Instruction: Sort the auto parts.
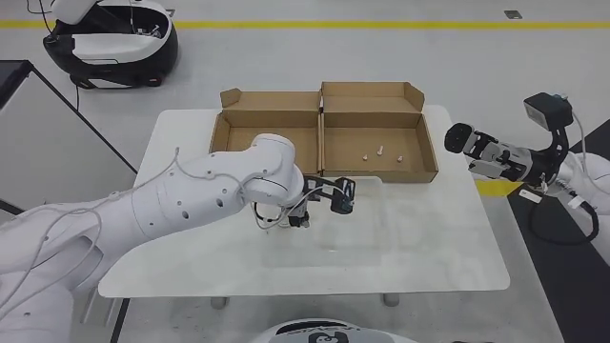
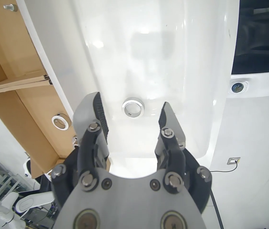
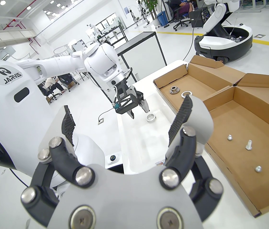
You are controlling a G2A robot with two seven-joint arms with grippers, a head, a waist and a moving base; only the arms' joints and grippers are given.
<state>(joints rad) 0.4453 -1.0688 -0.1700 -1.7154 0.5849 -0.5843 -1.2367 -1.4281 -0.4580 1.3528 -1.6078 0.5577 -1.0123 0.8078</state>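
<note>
Fingers [image 2: 86, 116] of the left gripper [image 2: 132, 114] are spread apart with nothing between the pads. I see the silver ring [image 2: 133, 107] lying flat just past their tips, framed in the gap but touched by neither. From the right wrist camera, the same ring [image 3: 150, 117] sits on the floor of the clear tray [image 3: 146, 141], just beside the lowered tips of the left gripper [image 3: 138, 109].

The tray rests on the white table [image 1: 429, 248], close in front of two open cardboard boxes, the left box [image 1: 233, 133] and the right box [image 1: 353, 138], which stand side by side with their walls touching. In the top view I find the left gripper [image 1: 343, 193] hanging over the tray, near the boxes' front walls.

The left box [image 3: 196, 82] holds a flanged part [image 3: 174, 90] and a second ring [image 3: 186, 94] just beside it, the ring close to the wall facing the tray. The right box [image 3: 244, 115] holds three bolts [image 3: 248, 144], spaced apart on its floor.

I have the right gripper [image 1: 460, 140] held at the table's right edge, just beside the right box's outer wall. Its fingers [image 3: 189, 117] are wide apart too, and they grip nothing.
</note>
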